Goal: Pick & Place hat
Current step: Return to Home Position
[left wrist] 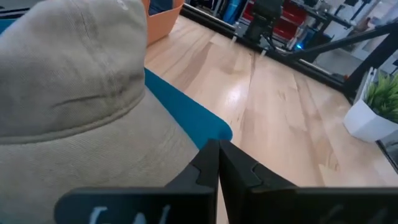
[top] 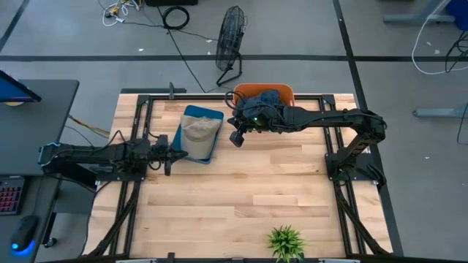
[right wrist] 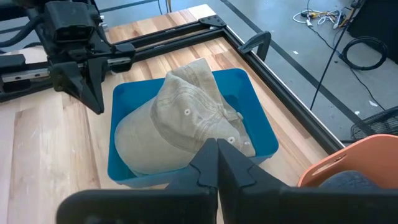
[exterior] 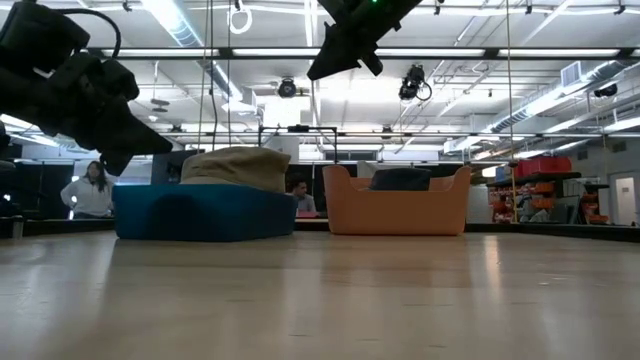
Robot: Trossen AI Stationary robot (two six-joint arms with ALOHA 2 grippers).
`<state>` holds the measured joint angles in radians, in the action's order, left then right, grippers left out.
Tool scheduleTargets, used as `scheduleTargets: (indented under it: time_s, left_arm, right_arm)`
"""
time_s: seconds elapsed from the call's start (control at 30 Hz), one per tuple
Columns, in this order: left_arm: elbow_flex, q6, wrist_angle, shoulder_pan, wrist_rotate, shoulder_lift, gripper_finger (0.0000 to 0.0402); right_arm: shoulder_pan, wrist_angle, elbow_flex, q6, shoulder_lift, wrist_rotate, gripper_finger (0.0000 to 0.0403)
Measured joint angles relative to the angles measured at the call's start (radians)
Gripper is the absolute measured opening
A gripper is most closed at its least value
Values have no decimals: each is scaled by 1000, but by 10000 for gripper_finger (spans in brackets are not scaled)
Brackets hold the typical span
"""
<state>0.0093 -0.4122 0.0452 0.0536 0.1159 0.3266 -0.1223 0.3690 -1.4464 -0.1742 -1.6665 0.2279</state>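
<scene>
A beige hat (top: 199, 129) lies crown up in a blue bin (top: 213, 151) at the table's far left; it also shows in the low view (exterior: 235, 168) and the right wrist view (right wrist: 180, 124). My left gripper (top: 174, 155) is shut and empty, just off the bin's near left corner and above its rim (left wrist: 186, 112). My right gripper (top: 235, 139) is shut and empty. It hangs high above the table (exterior: 330, 60), between the blue bin and an orange bin (top: 287, 90). A dark blue hat (top: 265, 96) lies in the orange bin.
A small potted plant (top: 287, 241) stands at the table's near edge. A black metal frame (top: 146, 109) runs along the table's left, far and right sides. Bare wood (top: 256, 190) fills the middle and near part. People (exterior: 90, 190) show in the room behind.
</scene>
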Motion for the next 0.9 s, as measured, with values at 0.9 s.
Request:
scheduleTargets:
  time_s: [0.9]
  left_arm:
    - [-2, 39, 3, 0, 1, 0, 21]
  right_arm:
    - [0, 0, 0, 0, 0, 0, 0]
